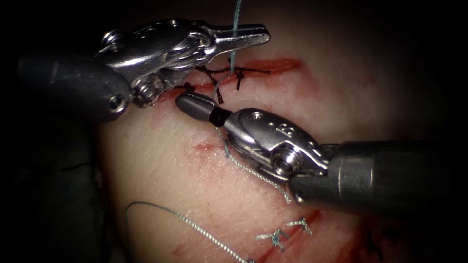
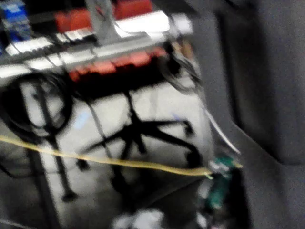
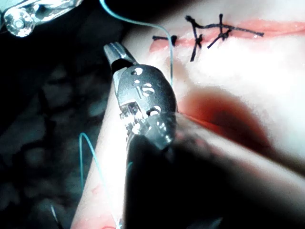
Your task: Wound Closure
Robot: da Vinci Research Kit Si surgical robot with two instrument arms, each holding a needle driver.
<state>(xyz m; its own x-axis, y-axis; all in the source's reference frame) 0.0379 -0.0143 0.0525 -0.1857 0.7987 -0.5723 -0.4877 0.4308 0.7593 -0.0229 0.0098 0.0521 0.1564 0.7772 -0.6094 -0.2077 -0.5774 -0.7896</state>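
A: Where does the thread (image 1: 234, 36) run?
B: Through the left gripper (image 1: 253, 35), pinched above the cut (image 1: 273, 65).
A: And the right gripper (image 1: 195, 104)?
B: Pressed together just below the cut; holding nothing visible.

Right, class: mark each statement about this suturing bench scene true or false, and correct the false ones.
1. Dark stitches cross the upper cut. True.
2. The left tool enters from the endoscope view's right. False: it enters from the left; the right tool comes from the right.
3. The pale thread crosses the left tool's jaws. True; the jaws look shut on it.
4. The right tool's jaws gape wide. False: they look shut.
5. The lower cut is unstitched. False: it carries pale stitches.
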